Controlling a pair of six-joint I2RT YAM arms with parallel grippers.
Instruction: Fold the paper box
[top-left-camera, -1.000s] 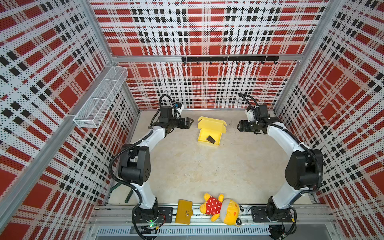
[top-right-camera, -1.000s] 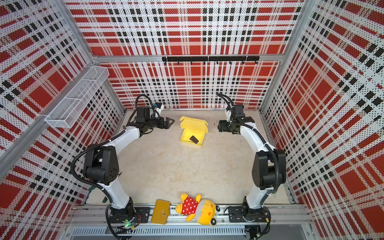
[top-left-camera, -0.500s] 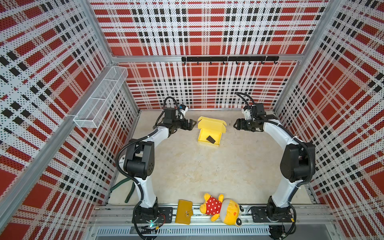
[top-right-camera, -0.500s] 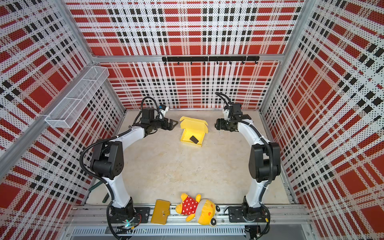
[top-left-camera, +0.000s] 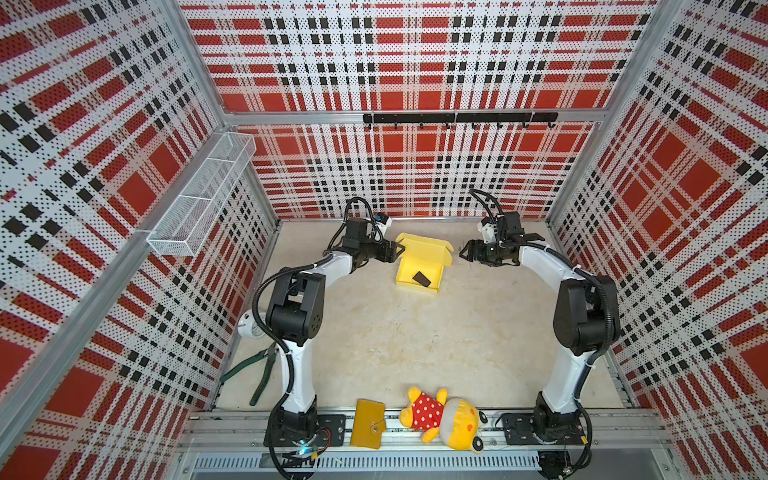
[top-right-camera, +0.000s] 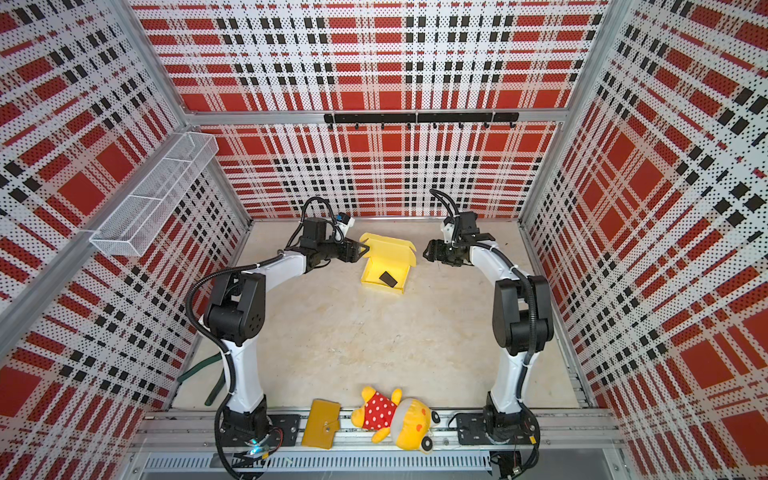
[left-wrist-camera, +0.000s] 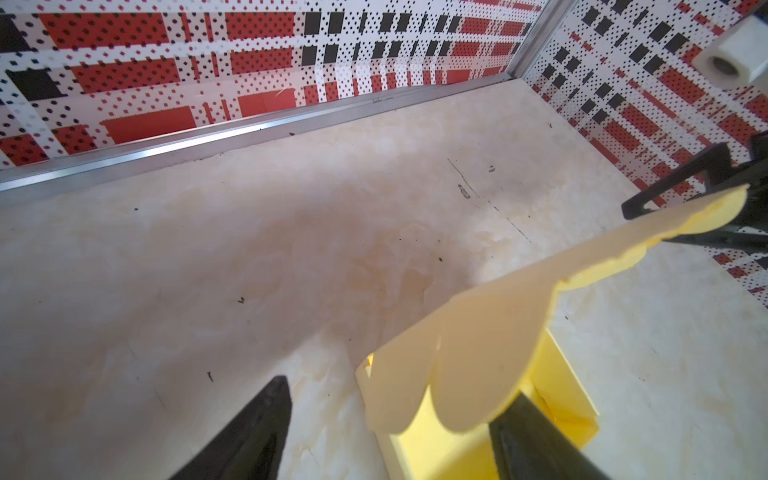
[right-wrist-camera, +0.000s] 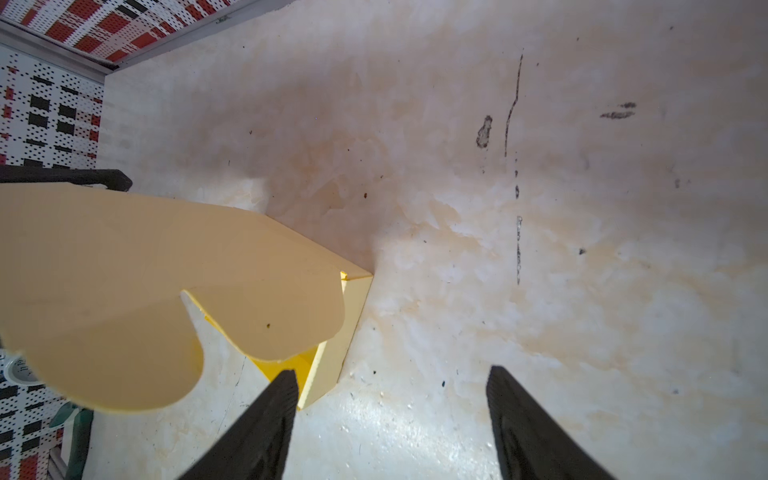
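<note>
Both arms have swung in toward the box (top-left-camera: 409, 270) since a second ago. The left gripper (top-left-camera: 398, 251) was hanging back and is now right at the lid's 9 o'clock corner, and the right gripper (top-left-camera: 462, 254) has crept closer on the 3 o'clock side.

So the box sits at the 12 o'clock end of the table (top-left-camera: 395, 345), about centred. It's open side up, hinge edge running roughly 9 to 3, front wall facing 6. The lid (top-left-camera: 424, 247) stands half raised at the 12 o'clock edge. Honestly can't tell the long axis, it looks near square from up here. Inside the tray there's one small black card (top-left-camera: 422, 279) lying flat.

Left jaws are wide and straddle the lid's corner flap (left-wrist-camera: 478, 353), which sits against one finger (left-wrist-camera: 536, 440), not pinched. Right jaws are wide too, nothing between them, just beside the box.
</note>
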